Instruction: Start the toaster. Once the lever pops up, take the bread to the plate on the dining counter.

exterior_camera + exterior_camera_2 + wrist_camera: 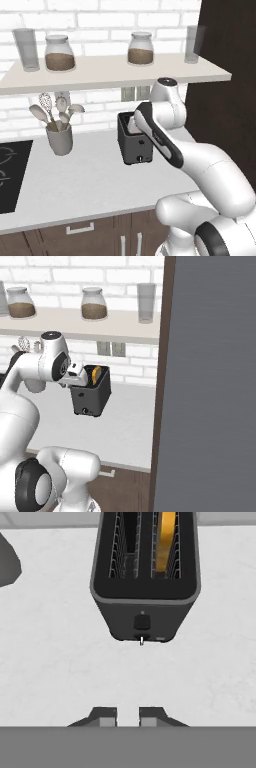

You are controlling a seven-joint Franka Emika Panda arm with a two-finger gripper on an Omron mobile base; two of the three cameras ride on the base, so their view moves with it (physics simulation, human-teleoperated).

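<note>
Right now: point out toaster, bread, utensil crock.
toaster point(145, 619): hand view, front face by the knob.
bread point(165, 542): hand view, orange crust edge in the slot.
utensil crock point(60, 141): left base view, pale outer wall.

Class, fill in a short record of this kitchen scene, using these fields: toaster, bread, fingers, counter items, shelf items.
toaster: dark grey toaster stands on the white counter, two slots facing up
bread: slice upright in one slot, yellow-orange crust edge showing
fingers: gripper above the counter in front of the toaster, fingers close together, holding nothing
counter items: utensil crock with spoons and a whisk
shelf items: two jars, two glasses
</note>
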